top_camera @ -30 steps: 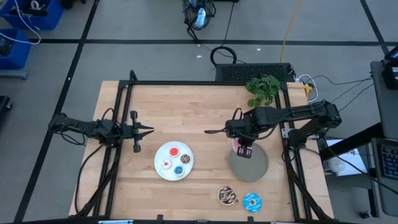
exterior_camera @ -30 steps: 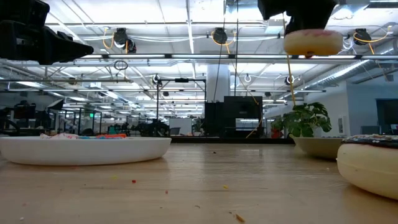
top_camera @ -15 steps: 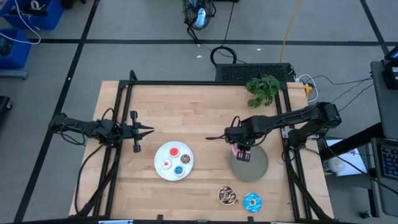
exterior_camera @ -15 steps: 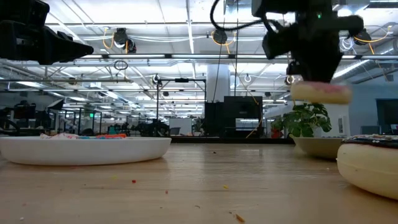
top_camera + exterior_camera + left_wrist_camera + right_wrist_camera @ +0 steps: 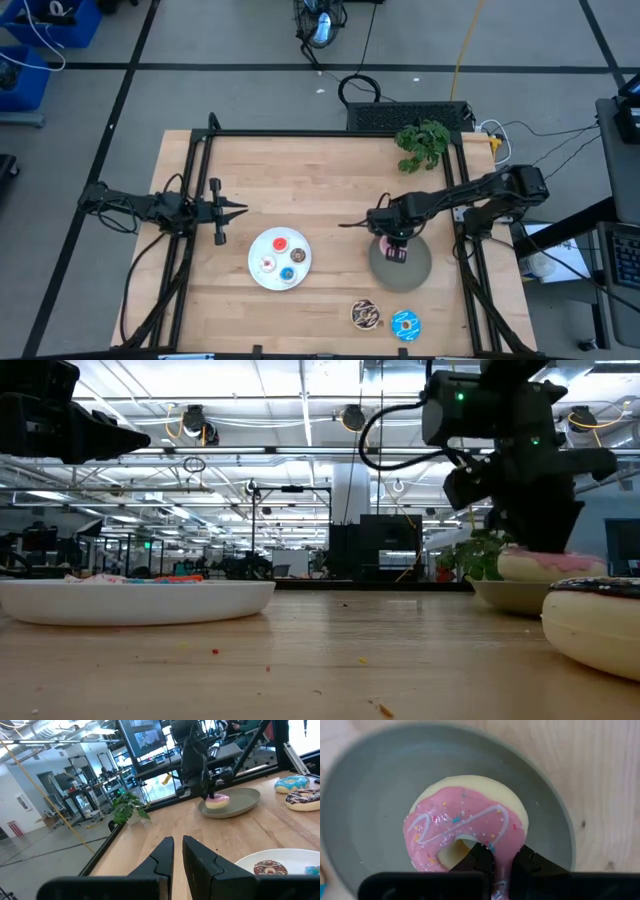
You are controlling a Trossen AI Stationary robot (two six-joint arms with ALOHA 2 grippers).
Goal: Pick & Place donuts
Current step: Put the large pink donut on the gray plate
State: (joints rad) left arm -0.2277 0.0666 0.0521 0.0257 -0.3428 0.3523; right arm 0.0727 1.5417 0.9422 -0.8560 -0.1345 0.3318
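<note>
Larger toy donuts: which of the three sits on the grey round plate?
The pink-iced donut, gripped by the right hand on the grey round plate. The chocolate sprinkled donut and blue-iced donut lie on the bare wooden table.

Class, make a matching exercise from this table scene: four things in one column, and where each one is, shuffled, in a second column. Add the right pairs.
Things:
1. pink-iced donut
2. red donut
3. blue-iced donut
4. left hand

Places:
A. on the bare wood near the table's front edge
B. on the white plate
C. in the grey plate, gripped by the right hand
D. left of the white plate, holding nothing

Pairs: 1-C, 2-B, 3-A, 4-D
</note>
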